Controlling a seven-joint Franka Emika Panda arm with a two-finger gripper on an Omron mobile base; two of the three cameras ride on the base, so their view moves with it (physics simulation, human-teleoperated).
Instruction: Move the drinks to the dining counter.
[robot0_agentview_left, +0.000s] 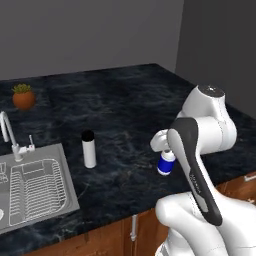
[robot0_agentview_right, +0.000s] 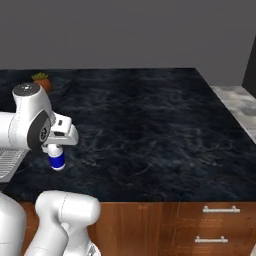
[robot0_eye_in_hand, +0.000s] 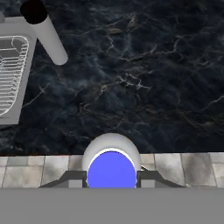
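While pinched on the bottle (robot0_agentview_left: 166, 164), gripper (robot0_eye_in_hand: 112, 178) hung above the counter (robot0_agentview_left: 130, 110); blue label plain, no readable writing. Cylinder (robot0_agentview_left: 89, 149) upright beside the sink (robot0_agentview_left: 37, 187).

Cylinder (robot0_agentview_left: 89, 149) right of sink (robot0_agentview_left: 35, 187)

White glossy rounded arm links (robot0_agentview_left: 210, 125), dark grey joint band, grey-capped joint.

One tall white cylinder with black cap (robot0_agentview_left: 89, 149), one small white bottle with blue label (robot0_agentview_left: 166, 163), one potted plant in a terracotta pot (robot0_agentview_left: 23, 96), one steel sink (robot0_agentview_left: 35, 187).
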